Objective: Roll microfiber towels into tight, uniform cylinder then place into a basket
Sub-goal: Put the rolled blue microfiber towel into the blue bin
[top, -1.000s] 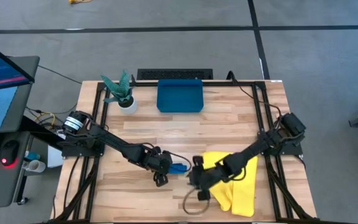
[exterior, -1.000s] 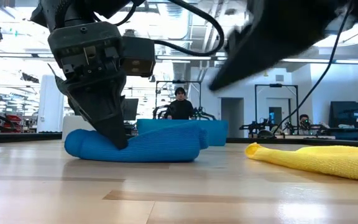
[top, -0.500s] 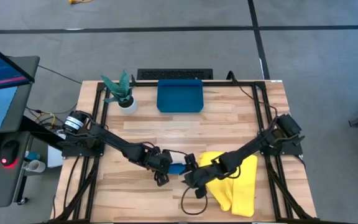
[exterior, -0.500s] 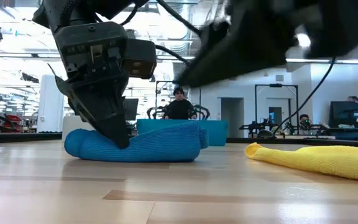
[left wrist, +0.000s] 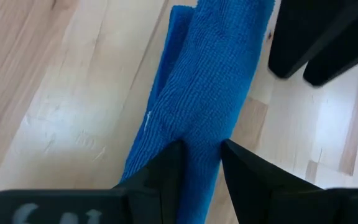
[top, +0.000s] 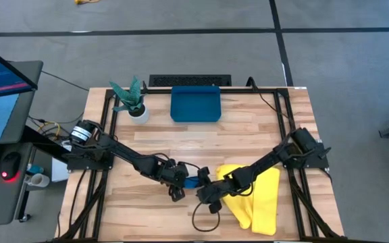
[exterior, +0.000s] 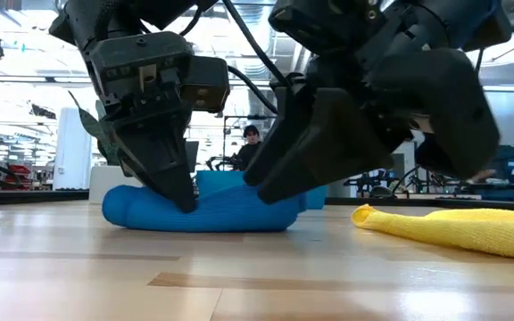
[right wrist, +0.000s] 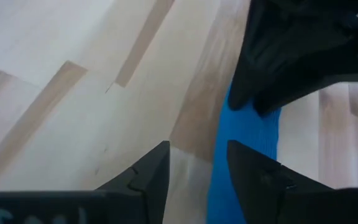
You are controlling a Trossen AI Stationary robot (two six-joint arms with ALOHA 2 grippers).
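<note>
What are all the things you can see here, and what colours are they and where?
Blue towel: one, medium blue, rolled up, lying on the table near the front middle.
Yellow towel: one, bright yellow, loosely spread on the table's front right.
Basket: one, teal-blue, at the back middle of the table.
Plant pot: one, white with a green plant, left of the basket.
Table: one, light wood.
Person: one, dark clothes, in the room behind the table.
Left end effector: one, dark, closed on the blue towel roll.
Right end effector: one, dark, open, low beside the roll's other end.
</note>
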